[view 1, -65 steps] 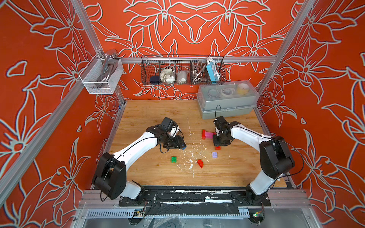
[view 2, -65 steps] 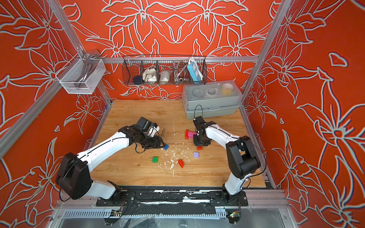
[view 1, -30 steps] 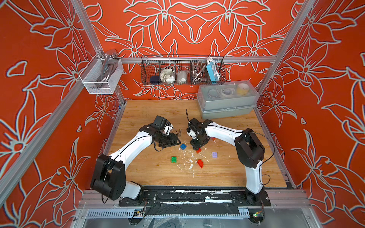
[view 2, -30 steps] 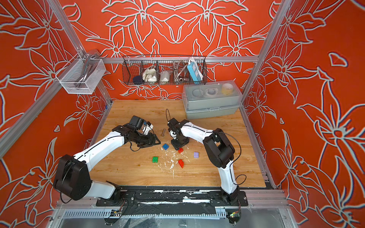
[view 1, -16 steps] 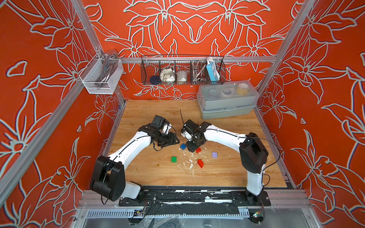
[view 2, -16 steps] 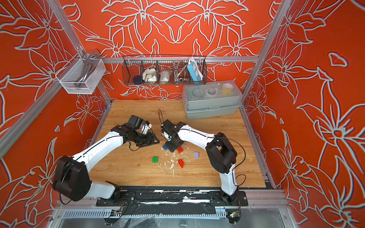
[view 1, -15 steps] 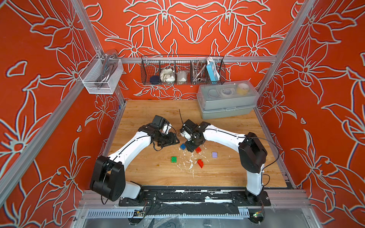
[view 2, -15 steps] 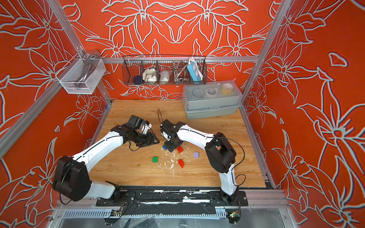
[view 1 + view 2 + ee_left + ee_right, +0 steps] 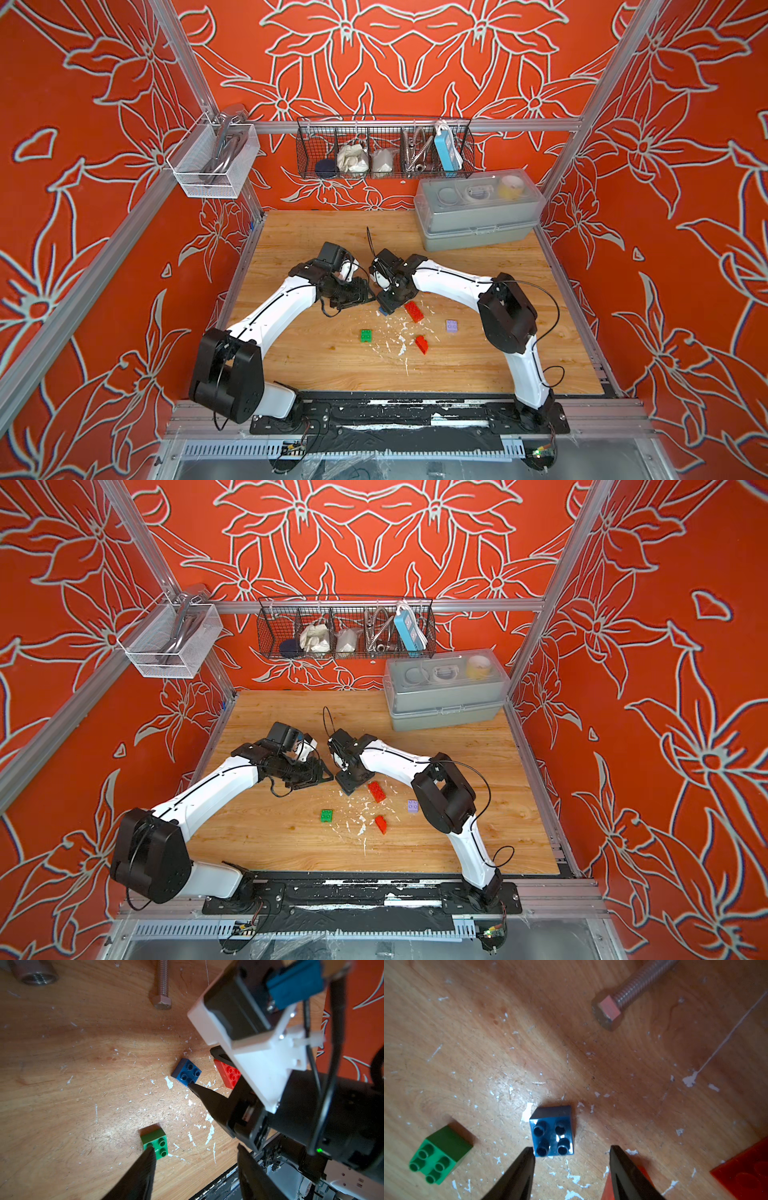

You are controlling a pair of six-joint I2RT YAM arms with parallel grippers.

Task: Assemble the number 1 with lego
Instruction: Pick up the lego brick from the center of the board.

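Now: right arm lining up on the blue brick

Blue brick lies flat on the table, studs up. Right gripper hangs low by it, fingers spread wide, holding nothing. The brick sits just ahead of the tips, not between them. One tip looks to be at a brick corner; touching or just off, cannot tell.

Left gripper is just beside, also spread and empty. Green brick lies near, red brick beside the right gripper, bolt apart.

Handling, my judgement: small, light, rigid, glossy. A one-sided nudge will likely skate it over the wood. Take it by two opposite flat sides, below the studs, square to the faces, not the corners.
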